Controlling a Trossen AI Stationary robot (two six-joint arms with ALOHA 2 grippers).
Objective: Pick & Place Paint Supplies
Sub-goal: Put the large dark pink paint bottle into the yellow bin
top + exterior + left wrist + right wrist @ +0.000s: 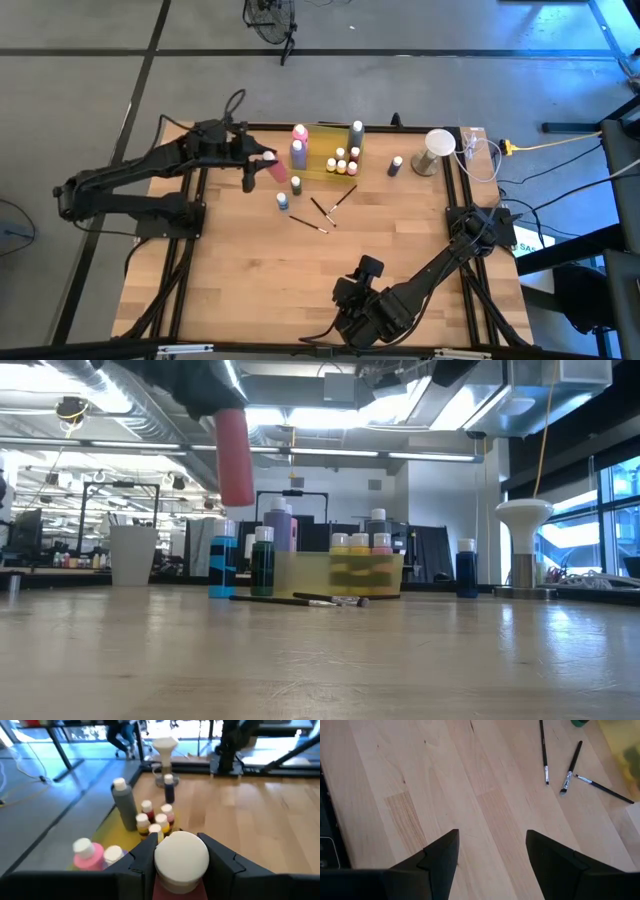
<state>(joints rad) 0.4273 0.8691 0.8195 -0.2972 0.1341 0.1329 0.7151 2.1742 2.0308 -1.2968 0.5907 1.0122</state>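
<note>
My left gripper (262, 165) is shut on a red squeeze bottle with a white cap (236, 455), lifted above the table's far left beside the translucent yellow tray (322, 143). Pink (300, 133), purple (298, 154) and grey (357, 136) bottles stand at the tray, with small white-capped bottles (343, 161) inside it. Two small bottles (288, 193) stand on the wood in front of it. Thin brushes (330, 208) lie flat mid-table. My right gripper (492, 852) hangs open over bare wood near the front edge. My left gripper pinches the red bottle at its top, just under the white cap (181, 857), one finger (141, 861) on each side. The fingers come from the table's left, slanting a little downward. The body (238, 470) hangs below them, slightly tilted, clear of the table.
A dark blue bottle (395, 166) and a white flared-top object on a round metal base stand right of the tray. Cables (485, 160) lie at the far right corner. Bare wood (250, 270) fills the near half between the arms.
</note>
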